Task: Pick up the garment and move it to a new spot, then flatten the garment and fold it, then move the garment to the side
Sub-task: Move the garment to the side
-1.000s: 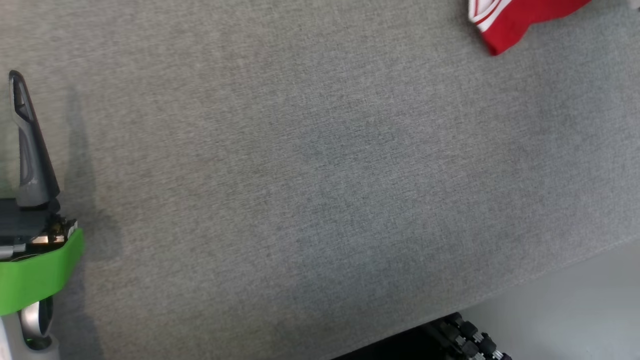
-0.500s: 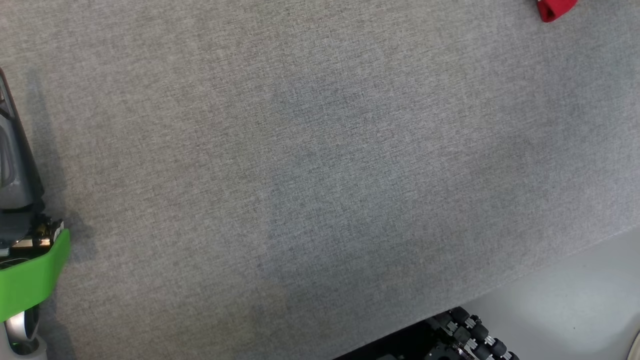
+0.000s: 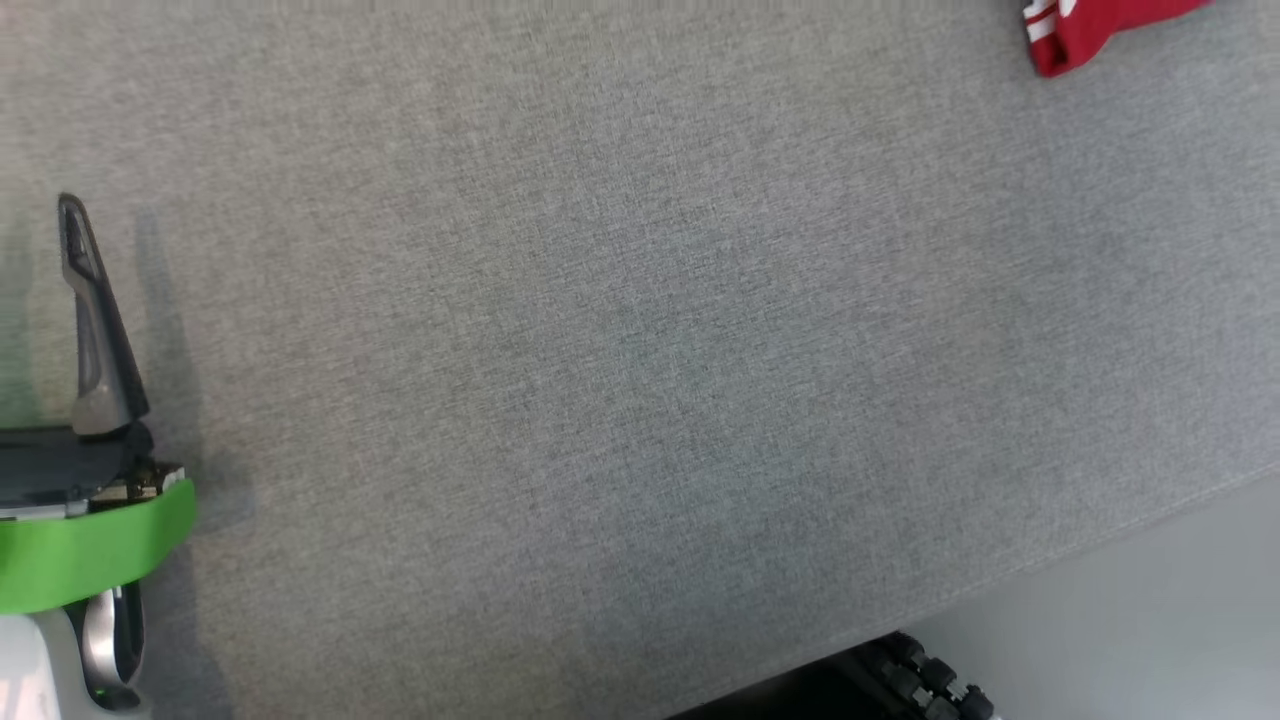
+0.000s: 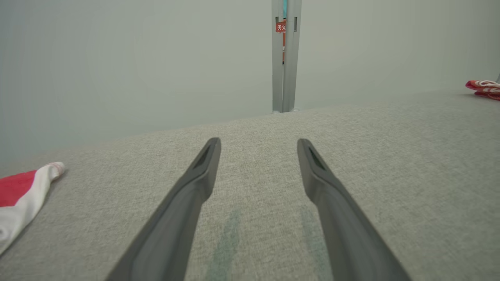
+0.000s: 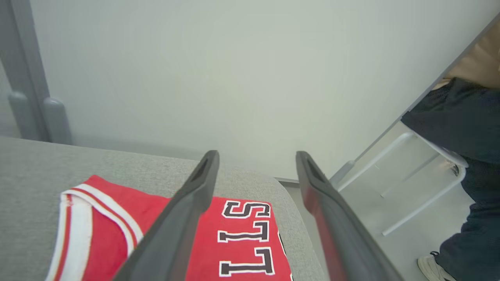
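Garment [image 5: 105, 238], a red jersey, lies flat by the bench's [image 5: 31, 175] rounded corner at the lower left of the right wrist view, seemingly set aside, so the right pincer [image 5: 256, 155] above it stands wide open and empty, like the left pincer [image 4: 258, 141].

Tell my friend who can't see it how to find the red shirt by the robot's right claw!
Find the big grey fabric-covered table and go to its rounded corner beside the white metal chair legs. There, below the open right gripper, lies a red jersey with white trim. Unlike the other red and white cloth on the table, it shows black letters outlined in white.
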### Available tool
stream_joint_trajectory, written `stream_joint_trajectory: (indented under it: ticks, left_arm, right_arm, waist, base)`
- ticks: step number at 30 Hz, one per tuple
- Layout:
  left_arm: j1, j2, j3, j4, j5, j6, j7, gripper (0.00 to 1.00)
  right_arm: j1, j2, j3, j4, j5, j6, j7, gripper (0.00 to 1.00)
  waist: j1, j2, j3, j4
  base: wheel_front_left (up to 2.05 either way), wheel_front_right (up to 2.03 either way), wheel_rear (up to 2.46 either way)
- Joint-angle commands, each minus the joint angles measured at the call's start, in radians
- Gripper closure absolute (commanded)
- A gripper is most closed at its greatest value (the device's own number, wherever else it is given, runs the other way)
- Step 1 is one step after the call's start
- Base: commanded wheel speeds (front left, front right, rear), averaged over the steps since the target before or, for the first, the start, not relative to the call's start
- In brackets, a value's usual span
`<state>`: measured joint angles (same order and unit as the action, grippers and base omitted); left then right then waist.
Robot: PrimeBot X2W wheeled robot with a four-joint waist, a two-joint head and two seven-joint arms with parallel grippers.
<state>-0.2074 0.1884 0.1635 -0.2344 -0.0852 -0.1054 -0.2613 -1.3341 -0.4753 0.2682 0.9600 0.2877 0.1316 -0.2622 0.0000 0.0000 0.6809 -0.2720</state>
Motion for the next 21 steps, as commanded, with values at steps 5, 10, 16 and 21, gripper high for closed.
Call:
stream_joint_trajectory:
  ticks: [5,10,16,21]
  left_arm:
    - [0.064,-0.029,0.020,0.048,-0.013,0.005,-0.003,0.00]
    - [0.111,-0.056,0.036,0.095,-0.017,0.002,-0.004,0.00]
    - [0.156,-0.086,0.047,0.145,-0.022,-0.002,-0.004,0.00]
    - [0.183,-0.103,0.049,0.184,-0.026,-0.007,-0.004,0.00]
  right_arm:
    - [0.165,0.076,-0.034,-0.185,-0.029,-0.002,-0.003,0.00]
    - [0.319,0.150,-0.042,-0.328,-0.051,-0.002,-0.003,0.00]
    - [0.500,0.233,-0.051,-0.433,-0.061,-0.002,-0.003,0.00]
    - [0.643,0.274,-0.050,-0.487,-0.042,-0.002,-0.003,0.00]
  waist:
    - [0.0000,0.0000,-0.184,0.054]
    - [0.0000,0.0000,-0.274,0.083]
    - [0.0000,0.0000,-0.362,0.110]
    - [0.0000,0.0000,-0.433,0.136]
  base:
    - [0.00,0.00,0.00]
    - [0.00,0.00,0.00]
    - [0.00,0.00,0.00]
    - [0.00,0.00,0.00]
